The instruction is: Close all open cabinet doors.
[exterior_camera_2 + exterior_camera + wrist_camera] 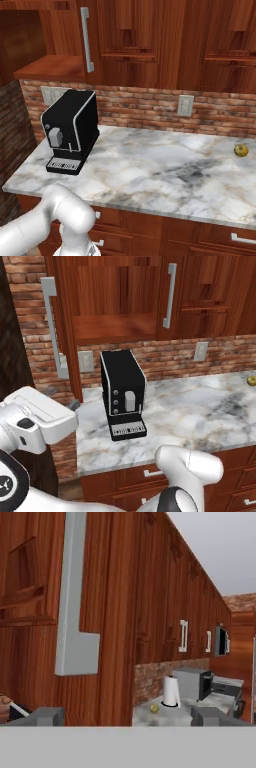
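One cabinet door (62, 321) stands open edge-on above the counter (200, 411); end effector (127, 714) released.

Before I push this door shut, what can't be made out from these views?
- Open door: top cut off by the left base view's upper edge.
- Cabinet interior: upper shelves cut off in both base views.
- Gripper: tips barely rise above the hand view's bottom; contact with the door unclear.
- Yellow object: too small to identify.
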